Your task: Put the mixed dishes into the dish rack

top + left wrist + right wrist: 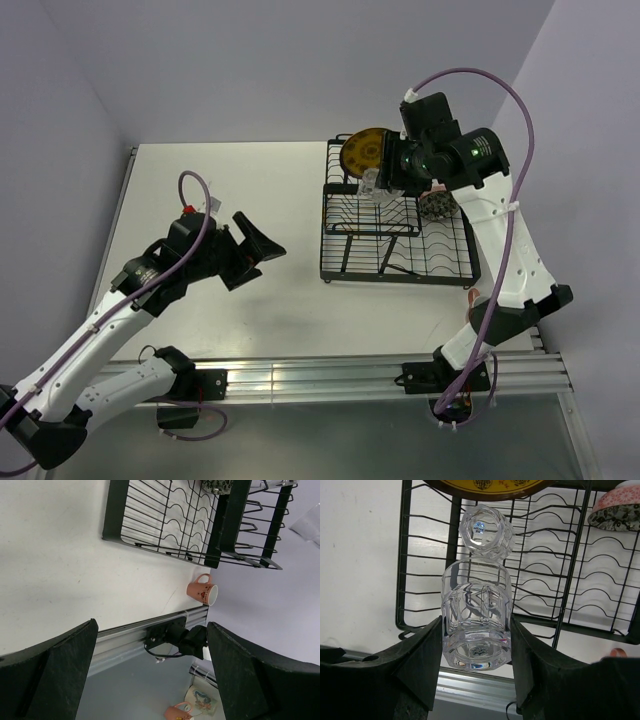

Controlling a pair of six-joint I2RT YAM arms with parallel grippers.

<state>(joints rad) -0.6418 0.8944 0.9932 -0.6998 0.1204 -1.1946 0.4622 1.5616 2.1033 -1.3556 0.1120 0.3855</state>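
Glass is what the right gripper (pixel 476 630) is closed on: a clear tumbler (pixel 476 595) pinched by its sides, thick base toward the wrist and mouth pointing away at the rack (pixel 402 580), probably so it can go in upside down to drain. It hangs over the wire tier, just short of a second tumbler (pixel 485 530) that sits there base-up, which suggests the pair are meant to stand together. The yellow plate (pixel 365 150) stands on edge in the far slots, and the patterned bowl (pixel 437 205) rests toward the rack's right side. The left gripper (pixel 260 240) is spread wide and empty above the bench (pixel 230 190), well apart from the rack. A pink mug (pixel 202 591) lies on the bench by the rack's near corner.
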